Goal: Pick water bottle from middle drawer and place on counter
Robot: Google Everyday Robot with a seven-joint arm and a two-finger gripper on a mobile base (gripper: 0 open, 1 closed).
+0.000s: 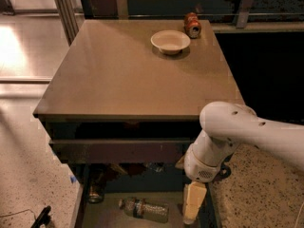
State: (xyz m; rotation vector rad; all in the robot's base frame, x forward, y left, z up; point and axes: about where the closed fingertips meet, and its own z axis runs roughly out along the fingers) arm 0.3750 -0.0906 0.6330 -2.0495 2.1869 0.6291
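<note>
Cream pincer point(193, 207) (over grey middle drawer point(102, 217)), tan counter point(128, 75)

One water bottle point(144, 209), one bowl point(170, 41), two cans point(192, 24) point(95, 194), one claw point(191, 213) over drawer point(102, 218).

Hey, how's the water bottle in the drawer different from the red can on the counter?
The water bottle is clear plastic with a dark label band; the red soda can is opaque red. The bottle lies on its side on the middle drawer floor; the can sits on the counter beside the bowl. The gripper hangs close beside the bottle, far from the can. Both are drink containers.
</note>
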